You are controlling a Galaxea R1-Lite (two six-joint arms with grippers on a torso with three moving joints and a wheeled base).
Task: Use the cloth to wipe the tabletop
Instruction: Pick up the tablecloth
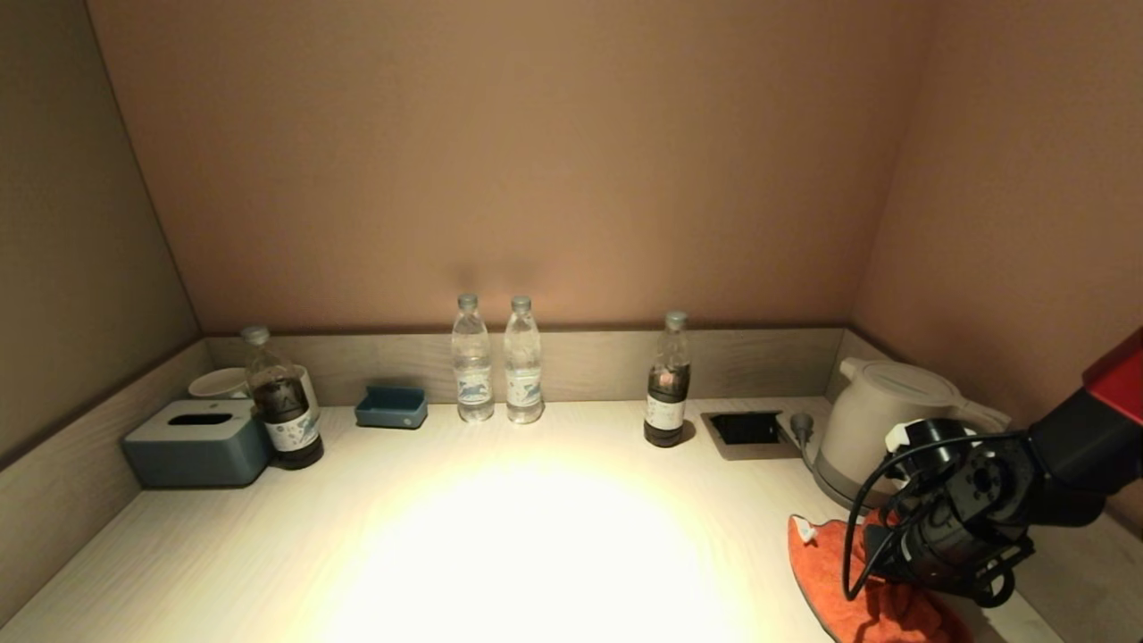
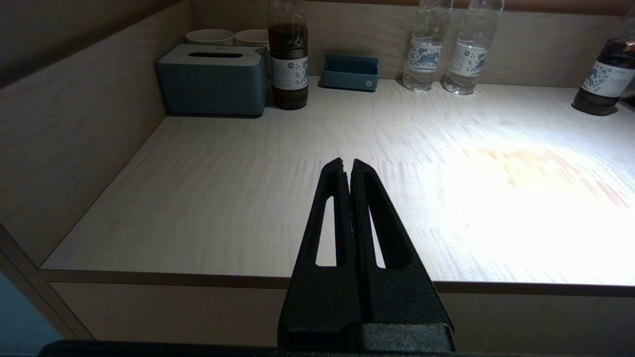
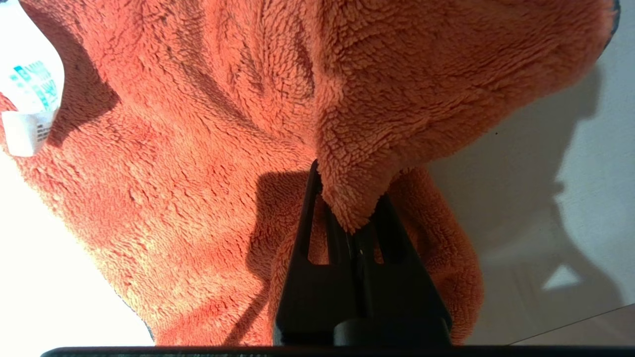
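Note:
An orange fleece cloth (image 1: 826,576) lies on the pale wooden tabletop (image 1: 536,536) at the front right, with a white label at its far corner. My right gripper (image 3: 347,198) is down on the cloth and shut on a fold of it (image 3: 347,163); in the head view my right wrist (image 1: 955,527) covers the gripper and much of the cloth. My left gripper (image 2: 347,163) is shut and empty. It hangs just off the table's front left edge (image 2: 149,277) and does not show in the head view.
Along the back wall stand a blue tissue box (image 1: 196,442), cups (image 1: 219,382), a dark bottle (image 1: 284,406), a small blue tray (image 1: 391,406), two water bottles (image 1: 496,362) and another dark bottle (image 1: 667,384). A socket recess (image 1: 746,429) and white kettle (image 1: 880,420) sit at back right.

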